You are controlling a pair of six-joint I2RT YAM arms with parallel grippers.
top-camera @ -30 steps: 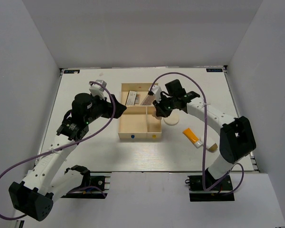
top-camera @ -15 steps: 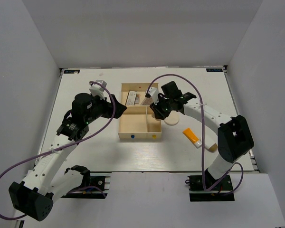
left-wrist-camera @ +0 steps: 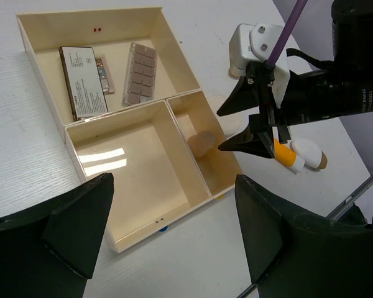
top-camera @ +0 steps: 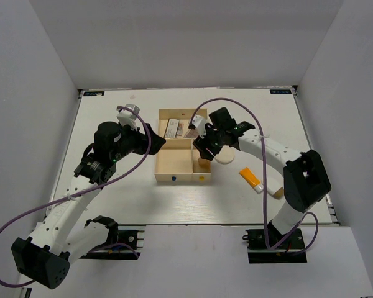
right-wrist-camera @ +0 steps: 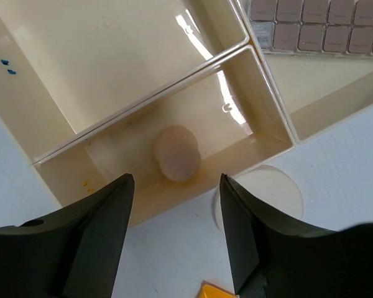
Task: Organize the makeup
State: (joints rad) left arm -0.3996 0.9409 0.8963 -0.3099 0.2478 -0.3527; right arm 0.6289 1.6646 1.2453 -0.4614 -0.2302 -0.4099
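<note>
The right gripper (right-wrist-camera: 174,186) hangs over the narrow near-right compartment of the tray (top-camera: 157,155), its jaws spread wide with nothing between them. One peach sponge (right-wrist-camera: 177,153) lies loose on that compartment's floor directly beneath. The left gripper (left-wrist-camera: 174,180) hovers at the tray's left side, its jaws also wide apart and empty. The labelled palette (left-wrist-camera: 82,81) and the gridded palette (left-wrist-camera: 141,72) lie side by side in the tray's far compartment, the cream round pad (right-wrist-camera: 261,195) sits on the table just beside the tray's right wall, and the orange tube (top-camera: 251,179) and white bottle (left-wrist-camera: 308,151) lie together farther out to the tray's right.
</note>
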